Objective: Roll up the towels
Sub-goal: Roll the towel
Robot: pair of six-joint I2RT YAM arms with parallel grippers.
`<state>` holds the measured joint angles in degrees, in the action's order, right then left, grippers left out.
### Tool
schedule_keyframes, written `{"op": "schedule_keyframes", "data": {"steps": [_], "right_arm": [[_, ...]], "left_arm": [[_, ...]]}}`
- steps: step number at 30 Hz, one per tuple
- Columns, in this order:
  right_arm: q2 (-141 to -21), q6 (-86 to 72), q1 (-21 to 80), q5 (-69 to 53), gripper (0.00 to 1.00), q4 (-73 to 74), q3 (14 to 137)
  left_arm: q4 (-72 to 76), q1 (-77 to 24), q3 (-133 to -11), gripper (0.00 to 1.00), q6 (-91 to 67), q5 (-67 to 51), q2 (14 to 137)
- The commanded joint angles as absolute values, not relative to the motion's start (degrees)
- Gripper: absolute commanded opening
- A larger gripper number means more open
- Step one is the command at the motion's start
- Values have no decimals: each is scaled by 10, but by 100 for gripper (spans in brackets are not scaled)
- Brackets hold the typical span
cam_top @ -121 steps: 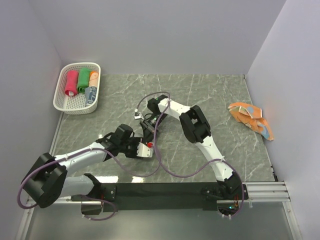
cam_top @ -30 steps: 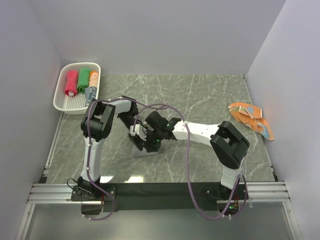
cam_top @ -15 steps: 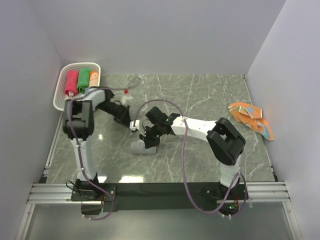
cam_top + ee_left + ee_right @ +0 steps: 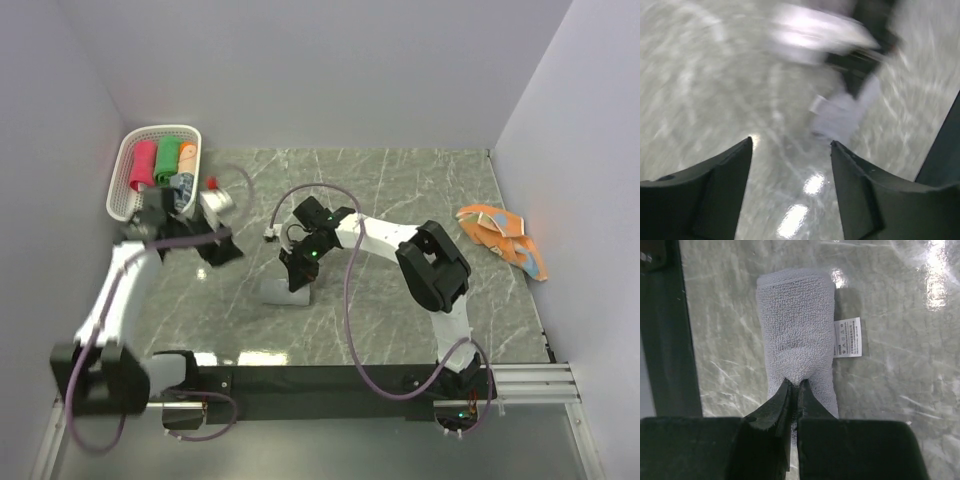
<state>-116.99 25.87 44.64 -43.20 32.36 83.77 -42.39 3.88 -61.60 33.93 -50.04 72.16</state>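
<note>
Right wrist: clamped tight with the right end effector on a pinch of cloth at the near end of the grey towel roll, laid lengthwise straight ahead of the fingertips on the counter, white label out at its side. Top external: same roll mid-counter, beneath that end effector. Left wrist, blurred: left end effector spread wide, gripping nothing, well apart from the roll. Far left, inside the white basket: pink roll, green roll, orange roll, grey-blue roll. Far right: crumpled orange towel.
</note>
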Motion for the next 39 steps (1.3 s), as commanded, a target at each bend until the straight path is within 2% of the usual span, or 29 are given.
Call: {"op": "schedule_keyframes", "data": {"steps": [1,5,9,17,29,39], "right_arm": [[-1220,245,433,-438,0,377,861],[-1241,235,425,-453,0,388,886],[-1256,238,424,-461,0,399,901],[-1293,250,417,-465,0,427,936],[-1355,225,386,-483,0,445,991],[-1345,243,389,-493,0,449,982]], "left_arm": [[-395,-73,-485,70,445,-391,592],[-316,-198,-389,80,446,-320,512],[-256,-295,-367,80,443,-264,560],[-148,-338,-356,78,461,-225,662],[-120,-364,-359,71,490,-204,755],[-126,-365,-394,54,475,-189,857]]}}
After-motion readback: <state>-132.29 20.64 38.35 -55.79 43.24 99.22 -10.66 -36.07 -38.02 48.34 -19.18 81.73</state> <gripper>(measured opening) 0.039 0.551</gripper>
